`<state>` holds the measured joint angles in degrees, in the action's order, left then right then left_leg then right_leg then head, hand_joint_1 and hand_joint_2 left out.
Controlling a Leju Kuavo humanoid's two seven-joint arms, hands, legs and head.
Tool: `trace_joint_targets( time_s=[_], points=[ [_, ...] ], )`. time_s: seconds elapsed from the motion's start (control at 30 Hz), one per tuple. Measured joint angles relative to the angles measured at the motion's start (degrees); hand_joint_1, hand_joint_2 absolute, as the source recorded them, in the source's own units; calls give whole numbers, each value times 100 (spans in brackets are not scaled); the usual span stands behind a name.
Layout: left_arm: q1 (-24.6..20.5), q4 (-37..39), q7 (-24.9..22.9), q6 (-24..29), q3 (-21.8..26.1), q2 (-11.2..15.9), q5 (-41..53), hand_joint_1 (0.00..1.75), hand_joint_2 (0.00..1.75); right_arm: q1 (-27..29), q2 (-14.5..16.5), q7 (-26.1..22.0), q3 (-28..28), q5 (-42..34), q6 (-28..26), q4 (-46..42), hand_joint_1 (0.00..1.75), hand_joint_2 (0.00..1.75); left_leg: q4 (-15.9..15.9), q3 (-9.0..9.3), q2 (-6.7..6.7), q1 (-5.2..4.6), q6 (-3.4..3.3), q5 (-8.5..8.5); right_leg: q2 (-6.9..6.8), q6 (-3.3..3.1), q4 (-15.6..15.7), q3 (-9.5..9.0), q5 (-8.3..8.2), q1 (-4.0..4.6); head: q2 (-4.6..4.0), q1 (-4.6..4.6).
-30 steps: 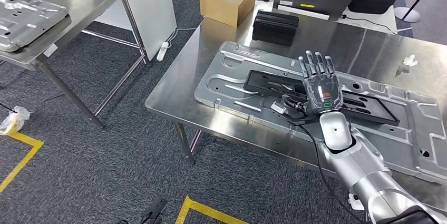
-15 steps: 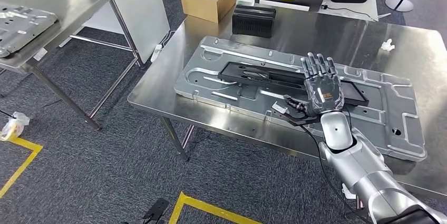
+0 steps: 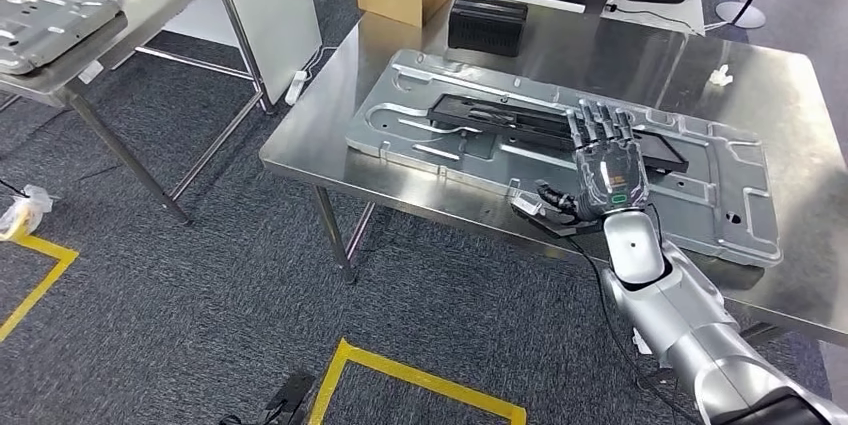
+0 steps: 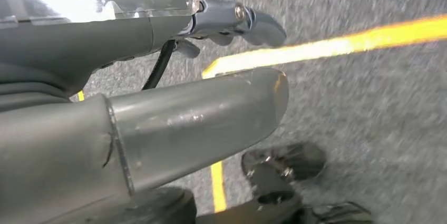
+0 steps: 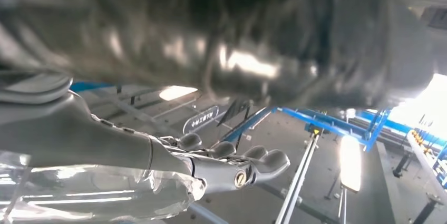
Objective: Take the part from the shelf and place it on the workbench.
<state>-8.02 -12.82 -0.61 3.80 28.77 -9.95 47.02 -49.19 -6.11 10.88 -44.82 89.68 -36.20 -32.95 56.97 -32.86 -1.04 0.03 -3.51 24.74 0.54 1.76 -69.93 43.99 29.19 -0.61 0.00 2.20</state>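
**A:** What has moved since a second ago?

**B:** My whole view has swung, so that is my camera turning, not the things. The desk [image 3: 330,135] sits more squarely ahead of me now. My right robot hand [image 3: 606,163] keeps its place, raised flat with its back to me and its fingers straight and apart, clamped on nothing.

**A:** And the part?

**B:** The part [image 3: 560,150], a big stamped metal plate, lies flat on the desk with a black tray [image 3: 520,123] resting on it. I judge it is already placed. My hand is over its near edge, at about five o'clock from its middle; whether it touches the plate I cannot tell.

**A:** Your left robot hand?

**B:** The left robot hand [image 4: 232,21] hangs down over the carpet and a yellow floor line [image 4: 337,45]. Its fingers look curled, but it is open.

**A:** What could go wrong?

**B:** The cable and small connector [image 3: 535,207] dangling at my right wrist hang just at the desk's near edge. If I draw back low, they could snag the edge or the plate's rim and drag the plate. Turning my body with the arm out could sweep the tray off.
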Motion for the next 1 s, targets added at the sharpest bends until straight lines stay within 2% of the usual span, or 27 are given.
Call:
trace_joint_targets(
  time_s=[0.03,0.07,0.1,0.13,0.17,0.2,0.23,0.27,0.3,0.33,0.37,0.4,0.43,0.5,0.53,0.57,0.6,0.63,0.67,0.73,0.77,0.8,0.83,0.87,0.9,0.93,1.0],
  points=[
    [3,1,0,-4,1,-2,1,0,0,3,-1,-6,3,0,-2,10,0,0,8,-91,-9,7,12,-64,-7,39,-326,33,118,-24,0,2],
    [6,1,-1,-6,2,-5,1,0,0,6,-1,-12,3,0,-3,21,0,0,20,-179,-19,16,30,-123,-14,74,-501,-7,104,-48,0,0],
    [7,1,-1,-8,2,-10,2,0,0,9,-1,-15,3,0,-4,31,0,0,38,-265,-28,28,52,-176,-23,105,-474,-145,-4,-71,0,0],
    [6,1,-1,-7,2,-13,2,0,0,7,-1,-17,4,0,-5,38,0,0,67,-344,-35,44,80,-219,-36,131,-237,-386,-136,-93,0,1],
    [2,1,-1,-7,2,-15,2,0,0,-3,-1,-19,7,0,-7,43,0,0,107,-418,-39,54,113,-255,-51,152,160,-702,-168,-113,0,1],
    [-4,0,-1,-4,3,-17,2,0,0,-15,1,-21,12,0,-10,45,0,0,152,-481,-41,58,150,-285,-56,146,567,-1000,-139,-110,0,-4],
    [-9,-1,0,-2,3,-18,2,0,0,-26,3,-23,21,0,-14,46,0,0,185,-521,-44,56,190,-318,-59,120,880,-1208,-77,-102,0,-12],
    [-13,-1,0,1,4,-19,2,0,0,-37,4,-25,30,0,-17,50,0,0,200,-546,-45,50,232,-355,-55,78,1062,-1315,-5,-82,0,-22],
    [-12,-1,0,4,5,-20,2,0,0,-41,5,-26,39,0,-20,55,0,0,197,-556,-45,48,274,-397,-45,20,1104,-1320,-14,-57,0,-31],
    [-9,-1,0,4,5,-19,1,0,0,-43,8,-27,44,1,-21,59,0,0,193,-570,-40,56,318,-422,-48,-43,1108,-1283,-62,-63,0,-36],
    [-4,-1,-2,5,6,-19,1,0,0,-47,14,-30,48,1,-22,62,0,0,230,-609,-27,67,354,-363,-52,-100,1120,-1243,-119,-66,0,-38],
    [3,-1,-4,6,6,-18,0,0,0,-52,21,-33,49,2,-22,64,0,0,351,-668,-9,76,383,-201,-57,-159,1140,-1189,-187,-74,0,-41],
    [7,-1,-7,6,6,-17,0,0,0,-57,28,-35,50,2,-22,68,0,0,574,-747,10,85,403,55,-63,-210,1155,-1123,-260,-81,0,-46],
    [7,-1,-12,7,6,-17,-1,0,0,-65,39,-41,53,2,-20,83,0,0,1232,-897,33,87,424,610,-62,-260,1153,-967,-387,-64,0,-55],
    [4,-1,-15,8,6,-17,-3,0,0,-64,45,-46,54,5,-17,93,0,0,1535,-925,38,88,431,739,-60,-267,1146,-878,-451,-55,0,-56],
    [-1,-1,-20,8,6,-18,-5,0,0,-62,53,-52,54,10,-13,103,0,0,1712,-889,41,88,433,735,-55,-262,1135,-785,-516,-50,0,-56],
    [-6,-1,-28,9,6,-20,-8,0,0,-61,60,-60,54,15,-7,113,0,0,1723,-775,43,88,428,625,-50,-252,1122,-693,-580,-46,0,-57],
    [-14,-1,-37,9,6,-21,-11,0,0,-60,67,-67,54,20,-1,120,0,0,1558,-575,45,88,413,475,-44,-237,1109,-605,-641,-45,0,-57],
    [-26,-2,-45,9,6,-23,-13,0,0,-62,77,-71,54,21,4,124,0,0,1243,-304,52,86,386,384,-40,-218,1095,-536,-697,-45,0,-58],
    [-54,-2,-57,9,6,-27,-18,0,0,-68,103,-75,56,21,14,129,0,87,502,226,67,61,326,443,-39,-161,1085,-445,-805,-34,0,-56],
    [-66,-2,-62,9,7,-30,-20,0,0,-71,120,-76,56,21,26,134,0,131,260,364,74,43,295,511,-43,-128,1097,-426,-863,-32,0,-55],
    [-71,-2,-69,8,9,-33,-23,0,0,-73,135,-76,57,21,45,140,0,175,132,406,76,25,263,537,-46,-90,1123,-418,-928,-30,0,-54],
    [-71,-1,-77,7,14,-38,-27,0,0,-73,150,-86,58,13,72,151,0,175,101,375,72,31,221,493,-48,-54,1156,-411,-984,-30,0,-54],
    [-73,-1,-85,8,20,-43,-32,0,0,-72,161,-116,62,-20,110,168,0,175,74,336,61,38,174,423,-47,-23,1162,-390,-974,-37,0,-55],
    [-79,-2,-92,8,27,-47,-41,0,0,-69,174,-172,83,-84,163,185,0,175,51,289,50,48,118,342,-47,6,1091,-348,-849,-42,0,-52],
    [-86,-2,-98,9,34,-54,-53,0,0,-55,190,-265,126,-205,238,205,0,175,31,227,39,59,67,258,-47,32,907,-280,-609,-48,0,-48],
    [-92,-2,-109,19,50,-64,-83,0,0,60,246,-516,326,-621,423,234,0,175,29,65,34,47,5,112,-50,80,234,-120,-5,-62,0,-42]
  ],
)
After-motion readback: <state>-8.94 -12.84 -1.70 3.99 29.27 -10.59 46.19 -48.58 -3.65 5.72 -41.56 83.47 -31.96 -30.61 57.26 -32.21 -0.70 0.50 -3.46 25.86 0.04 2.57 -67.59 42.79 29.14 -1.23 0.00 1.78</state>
